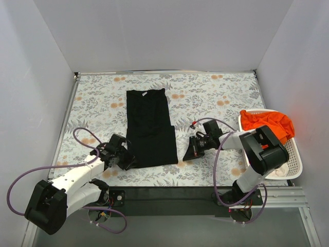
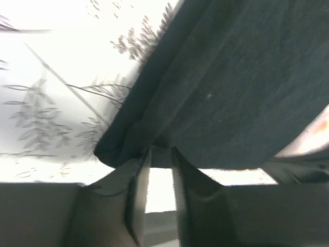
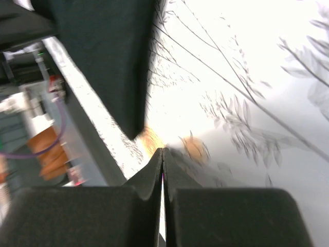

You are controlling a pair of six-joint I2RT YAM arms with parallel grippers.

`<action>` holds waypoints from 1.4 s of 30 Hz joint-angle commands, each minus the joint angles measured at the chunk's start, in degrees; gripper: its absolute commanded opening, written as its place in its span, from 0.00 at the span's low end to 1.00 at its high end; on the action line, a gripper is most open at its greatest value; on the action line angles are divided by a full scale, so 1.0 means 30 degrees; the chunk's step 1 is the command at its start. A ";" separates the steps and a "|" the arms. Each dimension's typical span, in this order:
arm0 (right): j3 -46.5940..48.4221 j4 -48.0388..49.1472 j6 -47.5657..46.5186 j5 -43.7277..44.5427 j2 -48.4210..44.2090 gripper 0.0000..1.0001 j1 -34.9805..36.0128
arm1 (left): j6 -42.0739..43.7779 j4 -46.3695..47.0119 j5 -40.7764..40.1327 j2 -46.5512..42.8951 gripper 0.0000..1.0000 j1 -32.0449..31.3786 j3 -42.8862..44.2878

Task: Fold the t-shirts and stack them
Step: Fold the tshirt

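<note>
We see the black t-shirt (image 1: pixel 149 126) running lengthwise away, left gripper (image 1: pixel 129 161) at its near-left corner, fingers parted; right gripper (image 1: pixel 187 154) pressed together

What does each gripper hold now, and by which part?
Left gripper holds nothing, open at the black t-shirt's near left corner; right gripper holds nothing.

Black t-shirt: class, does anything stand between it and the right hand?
Nothing visible does. The right hand is just to the right of the black t-shirt, by its near corner, with only bare patterned table between them.
</note>
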 commanded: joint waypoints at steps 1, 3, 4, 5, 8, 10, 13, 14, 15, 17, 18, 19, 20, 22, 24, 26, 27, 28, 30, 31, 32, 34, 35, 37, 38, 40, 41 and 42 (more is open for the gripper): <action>0.0271 -0.3839 -0.2258 0.3455 -0.2174 0.03 -0.0133 | 0.1090 -0.3823 -0.2733 -0.0210 0.29 0.0218 0.1440; 0.0564 -0.5275 -0.2318 0.4477 -0.3576 0.07 -0.0017 | 0.1557 -0.4936 -0.3463 -0.0444 0.35 0.0219 0.2382; 0.0943 -0.5686 -0.2260 0.4861 -0.4020 0.08 0.0042 | 0.1675 -0.5292 -0.4077 -0.0648 0.38 0.0219 0.3141; 0.1179 -0.6473 -0.2173 0.5300 -0.4460 0.13 0.0391 | 0.1822 -0.5586 -0.4518 -0.0737 0.44 0.0190 0.3526; 0.2146 -0.7503 -0.1618 0.7495 -0.5838 0.28 0.1618 | 0.2263 -0.6407 -0.5225 -0.0680 0.47 0.0190 0.4201; 0.2702 -0.8587 -0.1324 0.9838 -0.6455 0.32 0.2412 | 0.2379 -0.6438 -0.4905 -0.0446 0.52 0.0190 0.4174; 0.3669 -0.9585 -0.0446 1.2331 -0.6632 0.37 0.4023 | 0.2350 -0.6496 -0.4611 0.0256 0.59 0.0131 0.4086; 0.4107 -0.9732 -0.0269 1.2713 -0.6545 0.39 0.4810 | 0.2263 -0.6555 -0.4610 0.0635 0.61 0.0102 0.4115; 0.4343 -1.0081 0.0110 1.3442 -0.6254 0.40 0.5195 | 0.2176 -0.6787 -0.4697 0.0813 0.61 0.0014 0.4144; 0.4812 -1.0347 0.0405 1.4003 -0.5844 0.43 0.6305 | 0.1884 -0.6994 -0.4960 0.1280 0.61 -0.0132 0.4203; 0.5191 -1.0377 0.0754 1.4325 -0.5377 0.43 0.6631 | 0.1795 -0.7140 -0.5020 0.1457 0.62 -0.0191 0.4261; 0.5369 -1.0407 0.0932 1.4444 -0.5111 0.43 0.6953 | 0.1736 -0.7228 -0.5107 0.1575 0.62 -0.0221 0.4262; 0.5545 -1.0407 0.1108 1.4532 -0.4877 0.43 0.7508 | 0.1648 -0.7287 -0.5195 0.1721 0.62 -0.0279 0.4262; 0.6043 -1.0407 0.1343 1.4825 -0.4203 0.43 0.8067 | 0.1501 -0.7142 -0.5372 0.2160 0.62 -0.0396 0.4116; 0.6366 -1.0407 0.1344 1.5030 -0.3647 0.43 0.8742 | 0.1617 -0.6850 -0.5372 0.2570 0.62 -0.0426 0.4086; 0.6688 -1.0378 0.1460 1.5177 -0.3381 0.43 0.9210 | 0.1676 -0.6586 -0.5285 0.3244 0.60 -0.0426 0.3853; 0.6747 -1.0407 0.1519 1.5236 -0.3148 0.43 0.9300 | 0.1764 -0.6179 -0.5197 0.3420 0.59 -0.0455 0.3765; 0.6864 -1.0407 0.1578 1.5439 -0.3088 0.43 0.9387 | 0.1910 -0.5971 -0.5138 0.3799 0.58 -0.0455 0.3677; 0.6923 -1.0349 0.1666 1.5471 -0.2709 0.43 0.9680 | 0.2086 -0.5358 -0.4905 0.4123 0.54 -0.0455 0.3296; 0.7011 -1.0377 0.1666 1.5993 -0.2561 0.43 0.9768 | 0.2290 -0.5151 -0.4555 0.4270 0.53 -0.0455 0.3150; 0.7099 -1.0349 0.1695 1.6114 -0.2444 0.43 0.9972 | 0.2321 -0.4946 -0.4378 0.4649 0.51 -0.0484 0.2917; 0.7187 -1.0348 0.1987 1.6464 -0.2151 0.43 1.0149 | 0.2555 -0.4391 -0.3967 0.4886 0.47 -0.0543 0.2652; 0.7274 -1.0348 0.2075 1.6612 -0.2092 0.44 1.0324 | 0.2614 -0.4300 -0.3792 0.5119 0.46 -0.0601 0.2593; 0.7363 -1.0320 0.2310 1.7022 -0.1945 0.45 1.0472 | 0.2673 -0.4037 -0.3644 0.5238 0.39 -0.0689 0.2534; 0.7421 -1.0348 0.2282 1.7081 -0.1858 0.46 1.0530 | 0.2789 -0.3949 -0.3440 0.5238 0.37 -0.0690 0.2475; 0.7539 -1.0348 0.2369 1.7257 -0.1740 0.47 1.0531 | 0.2820 -0.3831 -0.3293 0.5238 0.29 -0.0748 0.2387; 0.7539 -1.0348 0.2485 1.7287 -0.1711 0.48 1.0560 | 0.2848 -0.3802 -0.3205 0.5267 0.27 -0.0806 0.2358; 0.7539 -1.0348 0.2516 1.7374 -0.1681 0.48 1.0589 | 0.2849 -0.3743 -0.3117 0.5239 0.22 -0.0865 0.2300</action>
